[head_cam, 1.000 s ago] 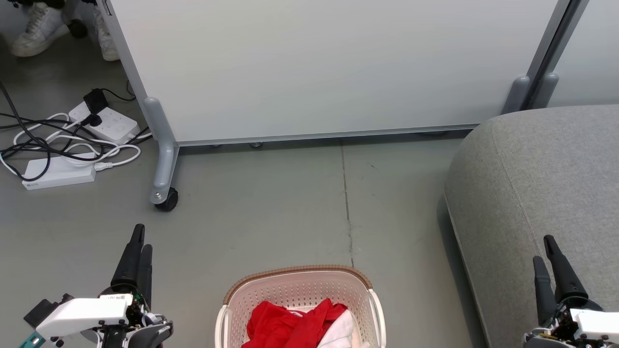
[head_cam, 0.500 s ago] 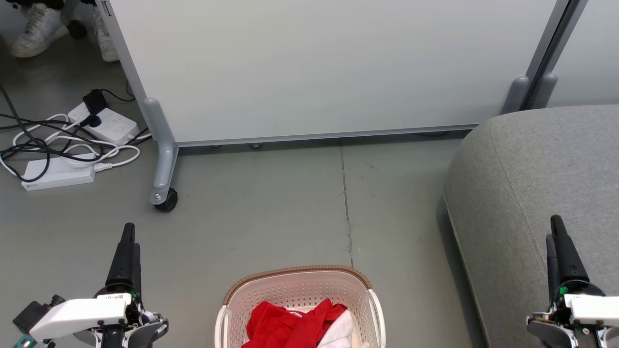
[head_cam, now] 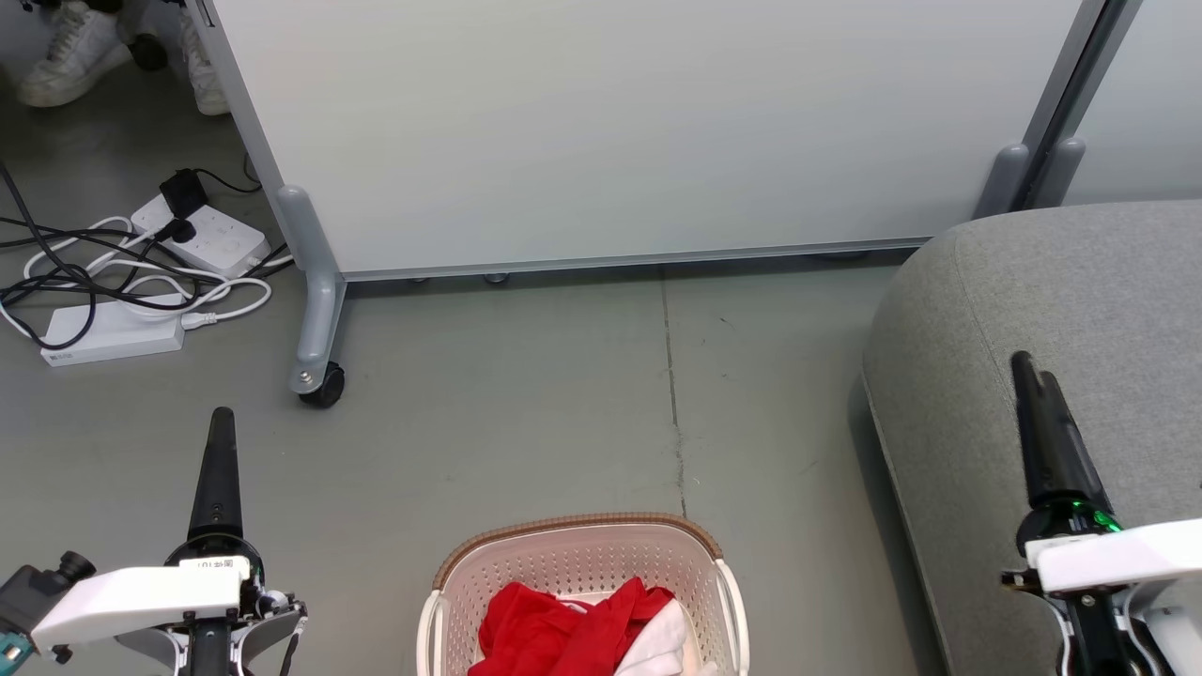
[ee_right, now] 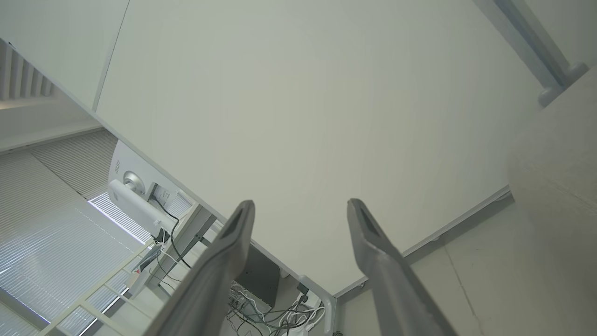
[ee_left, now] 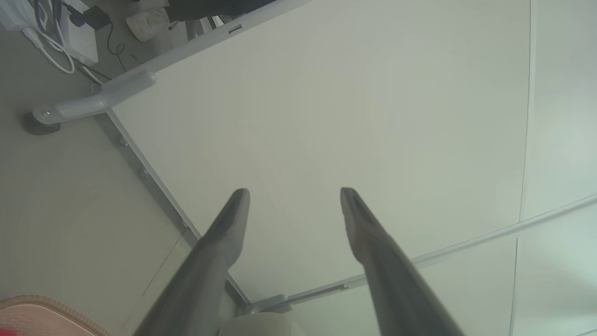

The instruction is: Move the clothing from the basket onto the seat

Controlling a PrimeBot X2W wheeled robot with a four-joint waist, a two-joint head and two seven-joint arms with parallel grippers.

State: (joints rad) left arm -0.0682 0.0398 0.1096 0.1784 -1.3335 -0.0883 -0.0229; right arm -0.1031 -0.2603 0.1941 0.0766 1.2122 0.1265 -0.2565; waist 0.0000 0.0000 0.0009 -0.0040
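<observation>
The cream basket with a brown rim stands on the floor at the bottom middle of the head view; a corner of the basket shows in the left wrist view. Red and white clothing lies bunched inside it. The grey seat fills the right side; an edge of the seat shows in the right wrist view. My left gripper hovers over the floor left of the basket, open and empty. My right gripper hangs over the seat's front part, open and empty.
A pale grey wheeled partition panel stands across the back, its caster on the floor at the left. Power strips and tangled cables lie at the far left. A person's white shoes show at the top left.
Both grippers have risen and reached forward, fingertips higher in the head view. The right gripper has shifted slightly left over the seat. Basket and clothing have not moved.
</observation>
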